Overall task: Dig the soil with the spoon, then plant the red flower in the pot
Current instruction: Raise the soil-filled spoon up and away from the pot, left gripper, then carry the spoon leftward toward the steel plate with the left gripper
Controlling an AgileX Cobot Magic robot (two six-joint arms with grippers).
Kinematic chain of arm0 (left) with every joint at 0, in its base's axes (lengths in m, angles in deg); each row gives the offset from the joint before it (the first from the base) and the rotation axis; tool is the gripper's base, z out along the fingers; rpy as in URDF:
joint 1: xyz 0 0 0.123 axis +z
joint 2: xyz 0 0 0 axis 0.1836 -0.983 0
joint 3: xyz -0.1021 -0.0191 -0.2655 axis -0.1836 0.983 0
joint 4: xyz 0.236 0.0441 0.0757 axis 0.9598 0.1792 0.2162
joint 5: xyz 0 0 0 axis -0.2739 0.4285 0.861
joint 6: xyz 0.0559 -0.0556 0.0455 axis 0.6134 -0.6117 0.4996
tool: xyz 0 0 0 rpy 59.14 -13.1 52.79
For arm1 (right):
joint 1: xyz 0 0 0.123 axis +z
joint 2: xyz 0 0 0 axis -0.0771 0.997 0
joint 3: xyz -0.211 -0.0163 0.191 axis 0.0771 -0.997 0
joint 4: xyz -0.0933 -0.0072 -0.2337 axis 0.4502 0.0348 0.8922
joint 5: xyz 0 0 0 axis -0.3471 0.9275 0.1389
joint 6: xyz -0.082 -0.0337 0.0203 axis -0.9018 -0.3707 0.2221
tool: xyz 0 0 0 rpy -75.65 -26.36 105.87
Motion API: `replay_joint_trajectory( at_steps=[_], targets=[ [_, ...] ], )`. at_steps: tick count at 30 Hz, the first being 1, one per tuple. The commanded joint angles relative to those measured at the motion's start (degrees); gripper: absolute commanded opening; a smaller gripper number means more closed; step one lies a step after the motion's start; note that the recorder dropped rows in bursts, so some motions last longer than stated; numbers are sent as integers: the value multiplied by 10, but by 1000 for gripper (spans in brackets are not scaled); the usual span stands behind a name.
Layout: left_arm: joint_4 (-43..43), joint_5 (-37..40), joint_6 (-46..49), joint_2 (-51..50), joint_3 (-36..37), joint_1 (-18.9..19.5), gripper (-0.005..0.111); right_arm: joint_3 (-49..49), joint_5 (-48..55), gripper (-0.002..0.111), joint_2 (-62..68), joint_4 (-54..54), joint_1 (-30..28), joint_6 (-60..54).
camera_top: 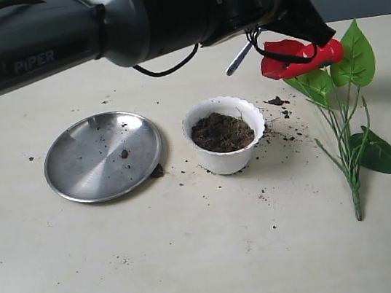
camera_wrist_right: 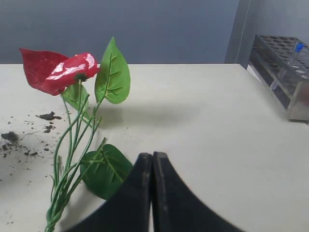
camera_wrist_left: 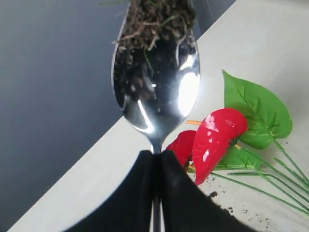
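Left pincer (camera_wrist_left: pixel 157 155) pinching the spoon (camera_wrist_left: pixel 157 96) by its handle, bowl raised in the air near the blooms of the red flower (camera_top: pixel 277 68), a clump of rooty soil (camera_wrist_left: pixel 154 19) at its tip. Right pincer (camera_wrist_right: pixel 152 159) pressed together on nothing, raised off to the right of the stems. Surface (camera_top: pixel 198 264) strewn with crumbs. Steel plate (camera_top: pixel 101 157) left of the pot (camera_top: pixel 229 162), flower lying to its right. Pot holds dark soil. Judged: digging step. Hold the bowl level, travel slowly, tip only over the plate, leave a central hollow for the stems
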Motion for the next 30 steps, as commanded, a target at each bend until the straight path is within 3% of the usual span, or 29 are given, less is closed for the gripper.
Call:
replay_joint_trajectory(
  at_steps=[1, 11, 20, 30],
  targets=[
    [-2, 69, -59, 9, -1, 12, 0, 0, -3, -1, -4, 1, -2, -1],
    [-9, 86, -156, 10, -1, 52, 0, 0, -3, -1, -4, 1, -2, -1],
    [45, 64, -230, 15, -1, 82, 0, 0, -6, -1, -4, 1, -2, -1],
    [90, 33, -254, 86, -1, 156, 0, 0, -6, -1, -4, 1, -2, -1]
  ],
)
